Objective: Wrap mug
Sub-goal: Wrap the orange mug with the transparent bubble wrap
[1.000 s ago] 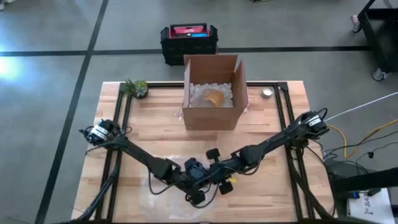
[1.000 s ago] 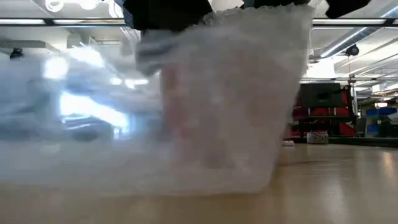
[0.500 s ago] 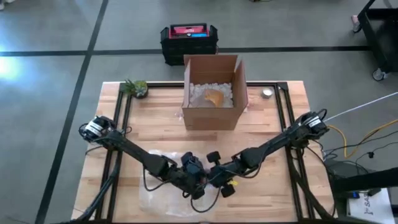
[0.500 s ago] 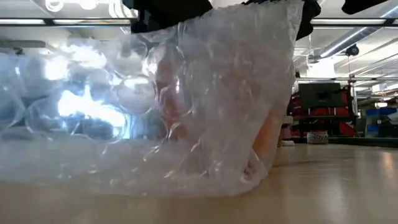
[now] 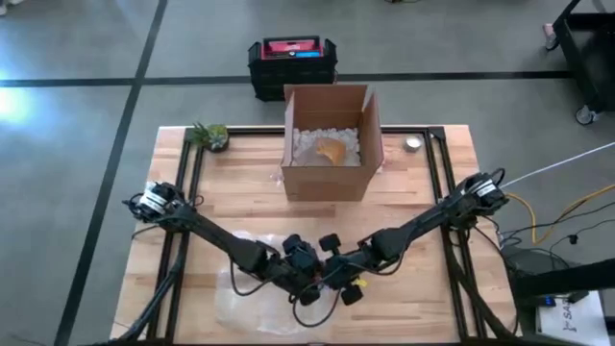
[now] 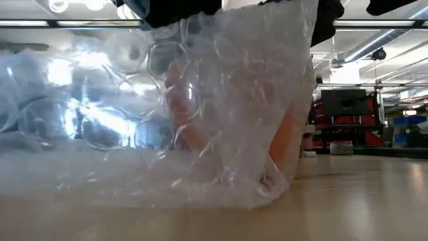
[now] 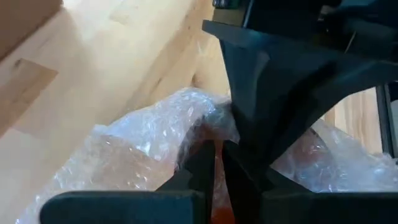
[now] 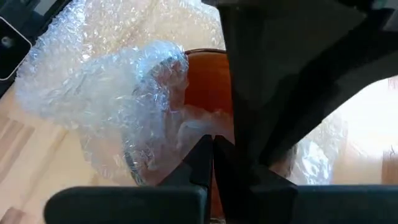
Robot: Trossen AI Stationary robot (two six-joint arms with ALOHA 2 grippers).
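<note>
The orange mug (image 8: 208, 81) stood at the near middle of the wooden worktop (image 5: 413, 183), with clear bubble wrap (image 6: 221, 100) pulled up around it. More of the wrap lay flat on the worktop to the left. From the low view the mug showed as an orange shape through the bubbles.

The left pincer (image 7: 216, 155) was right over the mug, with its fingers pressed close together on a fold of the bubble wrap. The right pincer (image 8: 210, 146) was just beside it, and its fingers were pinched tight on the wrap at the mug's rim too.

A cardboard box (image 5: 329, 142) with white packing bits stood at the far middle. A small green plant (image 5: 209, 135) sat at the far left corner
</note>
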